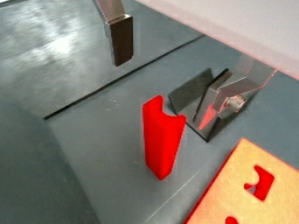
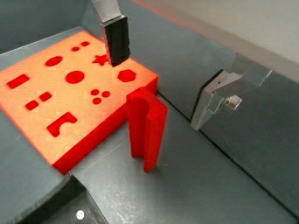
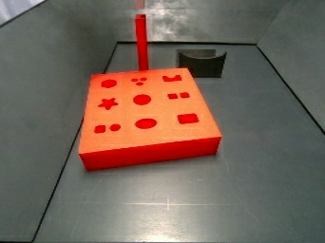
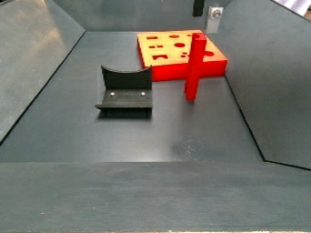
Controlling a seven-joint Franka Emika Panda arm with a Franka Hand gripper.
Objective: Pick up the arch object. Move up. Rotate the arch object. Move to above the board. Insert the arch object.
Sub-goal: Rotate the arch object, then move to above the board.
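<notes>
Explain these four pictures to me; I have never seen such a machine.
This is a robot arm ending in a gripper, up near the board's far side. Its jaws stand open and hold nothing. Two pictures come from cameras on the arm's wrist, looking down past a finger. The other two come from cameras fixed beside the work area. On the grey floor are a red-orange board with shaped recesses, a red upright piece beside it, and a dark fixture, which is part of the rig.
</notes>
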